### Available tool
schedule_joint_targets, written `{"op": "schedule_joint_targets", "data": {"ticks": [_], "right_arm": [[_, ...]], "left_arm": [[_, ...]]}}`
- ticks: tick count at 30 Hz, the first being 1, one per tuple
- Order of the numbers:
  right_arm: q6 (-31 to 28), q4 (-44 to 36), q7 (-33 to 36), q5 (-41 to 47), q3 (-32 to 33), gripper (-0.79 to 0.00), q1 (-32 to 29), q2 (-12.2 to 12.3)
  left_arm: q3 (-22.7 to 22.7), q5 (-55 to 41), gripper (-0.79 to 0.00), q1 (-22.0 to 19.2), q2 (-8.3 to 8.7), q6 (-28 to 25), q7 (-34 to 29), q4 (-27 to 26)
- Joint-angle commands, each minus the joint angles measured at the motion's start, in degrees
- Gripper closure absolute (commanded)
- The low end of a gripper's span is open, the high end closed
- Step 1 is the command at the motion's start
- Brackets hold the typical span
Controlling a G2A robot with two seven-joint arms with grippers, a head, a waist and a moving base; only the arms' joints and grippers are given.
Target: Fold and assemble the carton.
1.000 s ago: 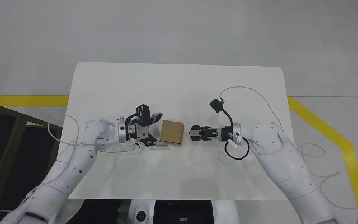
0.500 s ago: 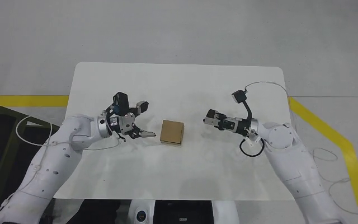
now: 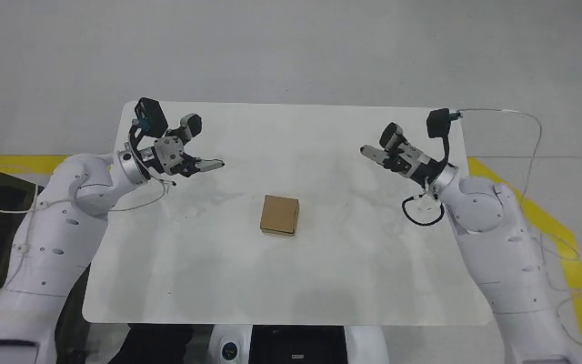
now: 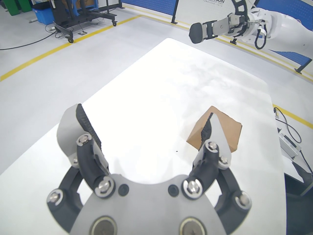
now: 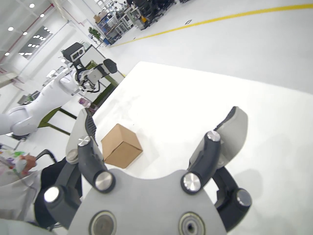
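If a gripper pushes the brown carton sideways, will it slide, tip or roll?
The carton sits flat on the table, a closed cube, so it probably slides rather than rolls. Being cardboard, it is likely light and dents easily.

Carton (image 3: 279,215) at table (image 3: 300,127) centre; left hand (image 3: 205,143), right hand (image 3: 376,142) open, well apart.

A white table (image 3: 291,132) stands on grey floor (image 3: 291,45) with yellow lines (image 3: 45,164).

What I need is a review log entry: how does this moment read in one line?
carton: closed, on table, untouched | left claw: open, empty, apart | right claw: open, empty, apart
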Motion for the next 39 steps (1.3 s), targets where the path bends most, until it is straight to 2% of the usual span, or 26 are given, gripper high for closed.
{"op": "schedule_joint_targets", "data": {"ticks": [1,3,8,11,39], "right_arm": [[1.51,-2.2,-4.28,-5.26,1.49,-0.785,-0.79,0.12],[2.75,-3.77,-6.35,-7.88,2.13,-0.785,-1.27,0.16],[4.79,-4.53,-6.69,-10.54,2.32,-0.785,-0.02,0.18],[5.67,-4.12,-5.34,-11.28,1.79,-0.785,1.48,0.15],[5.67,-4.12,-5.34,-11.29,1.79,-0.785,1.49,0.15]], "left_arm": [[-0.55,-0.69,-0.785,-0.96,0.11,-0.33,-1.57,0.66],[-0.89,-1.85,-0.785,-1.94,0.19,-0.76,-3.04,1.02],[-1.34,-5.16,-0.785,-3.82,0.28,-0.8,-6.04,1.28],[-1.34,-5.16,-0.785,-3.82,0.28,-0.8,-6.04,1.28],[-1.34,-5.16,-0.785,-3.82,0.28,-0.81,-6.04,1.28]]}}
